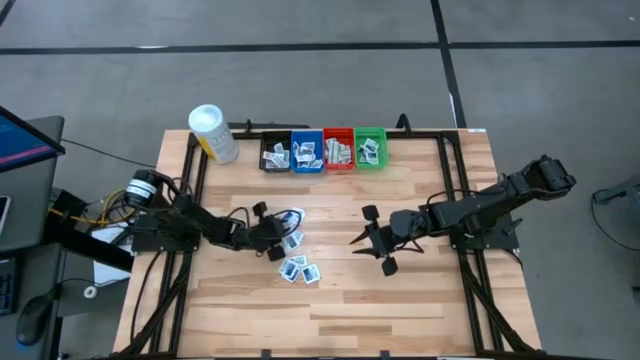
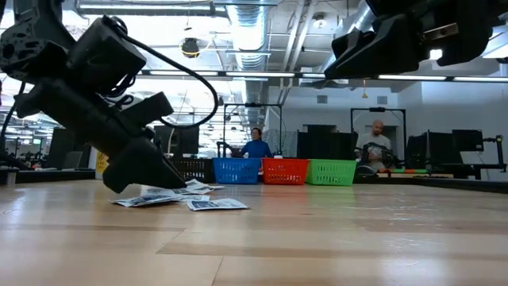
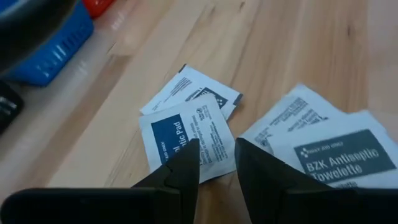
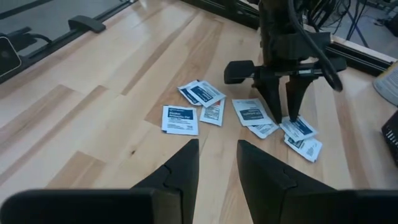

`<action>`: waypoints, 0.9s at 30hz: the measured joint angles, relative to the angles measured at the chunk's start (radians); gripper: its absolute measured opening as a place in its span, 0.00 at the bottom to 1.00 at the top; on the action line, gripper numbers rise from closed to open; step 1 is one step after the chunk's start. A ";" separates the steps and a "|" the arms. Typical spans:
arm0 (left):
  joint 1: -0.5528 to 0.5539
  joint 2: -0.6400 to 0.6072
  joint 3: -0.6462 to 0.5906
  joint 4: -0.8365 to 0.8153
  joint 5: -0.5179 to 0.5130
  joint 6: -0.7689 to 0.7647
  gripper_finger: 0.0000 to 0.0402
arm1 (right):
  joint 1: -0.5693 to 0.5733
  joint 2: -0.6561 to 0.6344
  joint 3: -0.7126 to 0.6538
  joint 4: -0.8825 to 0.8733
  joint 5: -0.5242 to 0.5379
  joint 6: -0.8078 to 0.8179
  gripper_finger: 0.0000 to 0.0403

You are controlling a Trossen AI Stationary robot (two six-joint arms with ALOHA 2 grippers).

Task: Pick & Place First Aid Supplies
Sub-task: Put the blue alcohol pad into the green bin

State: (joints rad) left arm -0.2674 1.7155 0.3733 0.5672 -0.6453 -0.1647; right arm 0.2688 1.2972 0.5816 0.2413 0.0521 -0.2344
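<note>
High view, left of centre: the left tool (image 1: 283,232) sits low over a loose scatter of flat packets (image 1: 298,268) on the wooden surface (image 1: 420,300), pointing toward the frame's right. Its wrist view shows the two fingers (image 3: 186,165) slightly apart with a narrow gap, their tips at the near edge of a white packet with a blue panel (image 3: 186,137); nothing is held. That packet lies flat, its long axis running slightly tilted from the frame's bottom to top, overlapping a second one behind it. The right tool (image 1: 368,240) hovers right of centre (well apart from the packets), fingers (image 4: 180,165) partly open and empty. Four small bins (image 1: 323,150) line the top edge.
</note>
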 joint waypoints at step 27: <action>0.034 -0.075 -0.012 -0.040 0.169 -0.193 0.01 | -0.001 0.000 0.000 0.030 0.000 -0.001 0.25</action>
State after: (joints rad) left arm -0.2329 1.6404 0.3609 0.5275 -0.4764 -0.3580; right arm 0.2680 1.2976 0.5816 0.2714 0.0521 -0.2354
